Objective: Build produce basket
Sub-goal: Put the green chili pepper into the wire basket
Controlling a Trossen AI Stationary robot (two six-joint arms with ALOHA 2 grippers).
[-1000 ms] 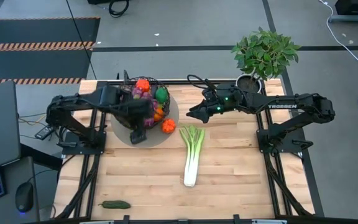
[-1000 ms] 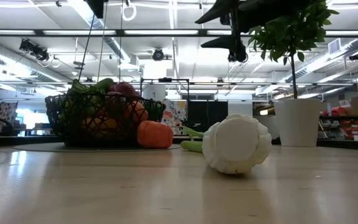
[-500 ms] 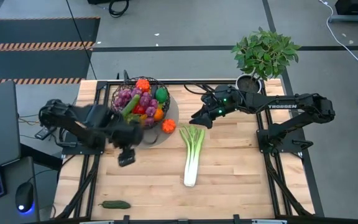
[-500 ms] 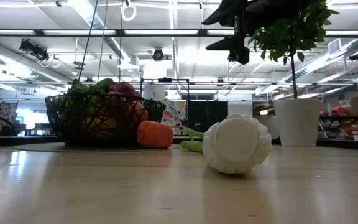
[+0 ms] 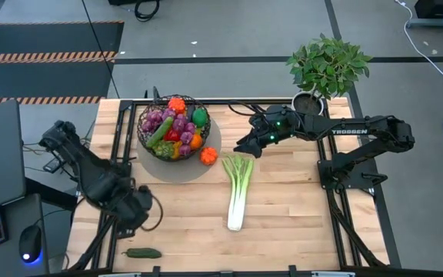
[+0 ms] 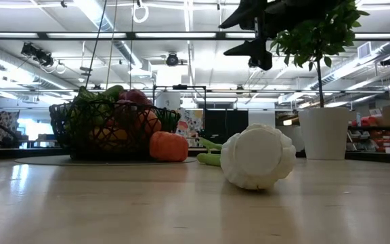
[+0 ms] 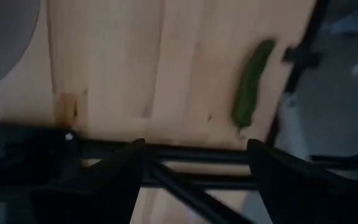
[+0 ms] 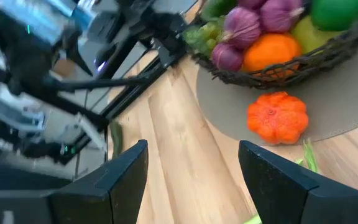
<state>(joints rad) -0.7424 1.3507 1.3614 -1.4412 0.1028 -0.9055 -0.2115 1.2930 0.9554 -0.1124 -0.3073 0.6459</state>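
the basket (image 5: 171,127) sits on a grey round mat (image 5: 206,165) at the far left of the tabletop (image 5: 283,215), already piled with grapes, peppers and other produce; three pieces are outside it: an orange pumpkin-like piece (image 5: 208,155) on the mat just beside the basket, the leek (image 5: 238,191) lying mid-tabletop, and a cucumber (image 5: 143,252) near the front left edge; the step in hand looks like fetching the cucumber; the left claw (image 5: 133,215) hangs empty near it, fingers apart, cucumber (image 7: 252,82) ahead in its wrist view; next it should descend and straddle the cucumber before closing; the right claw (image 5: 246,145), also apart and empty, hovers high above the table near the leek's green top.
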